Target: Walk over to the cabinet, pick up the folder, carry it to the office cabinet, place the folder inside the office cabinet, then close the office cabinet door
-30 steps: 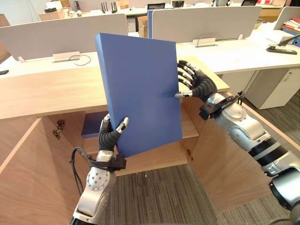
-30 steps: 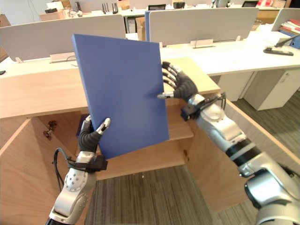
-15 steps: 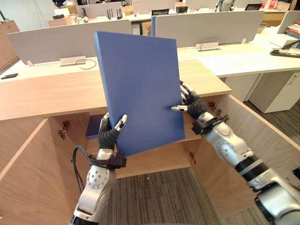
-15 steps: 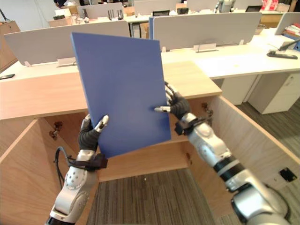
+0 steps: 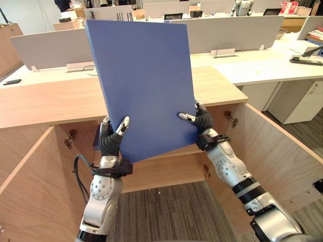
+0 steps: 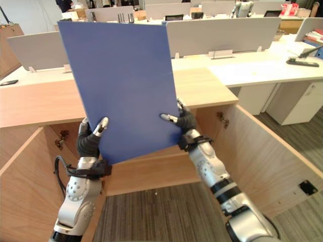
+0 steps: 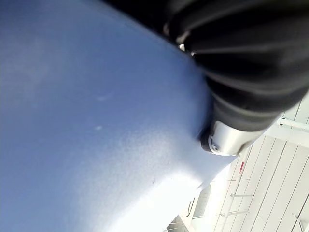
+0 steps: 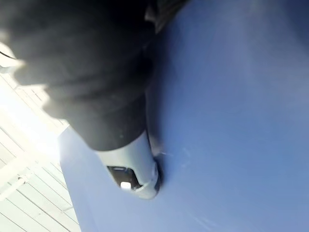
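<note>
Left hand [image 5: 112, 140]: dark ribbed cover over back and wrist; beyond the cover, a silver thumb, dark at the tip.
Right hand [image 5: 201, 121]: matching dark ribbed cover; silver, dark-tipped thumb beyond it.
Left arm [image 5: 103, 194]: below the cover, a black wrist block, then a smooth silver-grey shell with a round joint cap.
Right arm [image 5: 229, 169]: below the cover, silver-grey rounded segments parted by black bands.

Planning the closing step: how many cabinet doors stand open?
2: the left door swung out at the robot's left, the right door at its right. The folder could hide more.
</note>
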